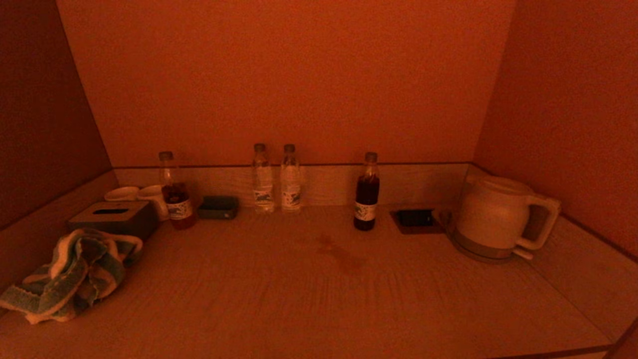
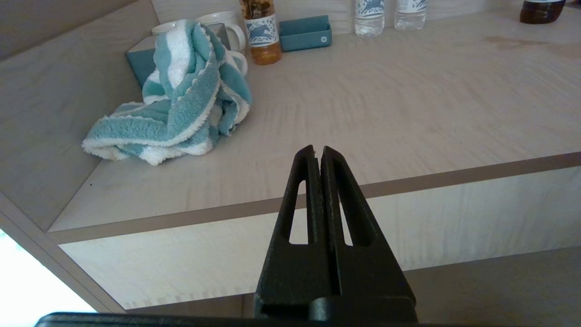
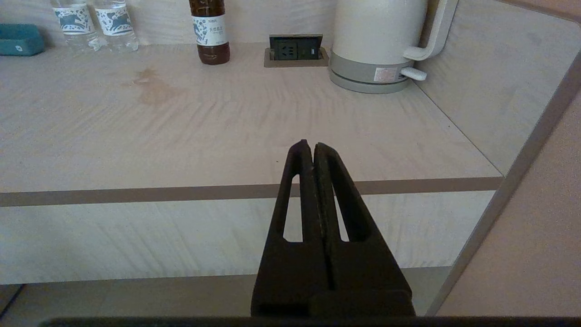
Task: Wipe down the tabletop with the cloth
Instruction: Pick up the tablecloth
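The cloth (image 1: 70, 276) (image 2: 177, 102), a fluffy green-and-white striped towel, lies crumpled at the left of the tabletop (image 1: 309, 299) (image 2: 408, 104) (image 3: 227, 131), against the tissue box. A brownish stain (image 1: 341, 254) (image 3: 152, 86) marks the middle of the wood-grain surface. My left gripper (image 2: 317, 149) is shut and empty, hanging in front of the table's front edge, well short of the cloth. My right gripper (image 3: 309, 144) is also shut and empty, in front of the front edge on the right side. Neither arm shows in the head view.
Along the back stand a teal tissue box (image 1: 114, 217), two white mugs (image 1: 149, 197), a tea bottle (image 1: 175, 192), a small teal box (image 1: 218, 207), two water bottles (image 1: 276, 179), a dark drink bottle (image 1: 366, 194), a socket panel (image 1: 416, 219) and a white kettle (image 1: 498, 217).
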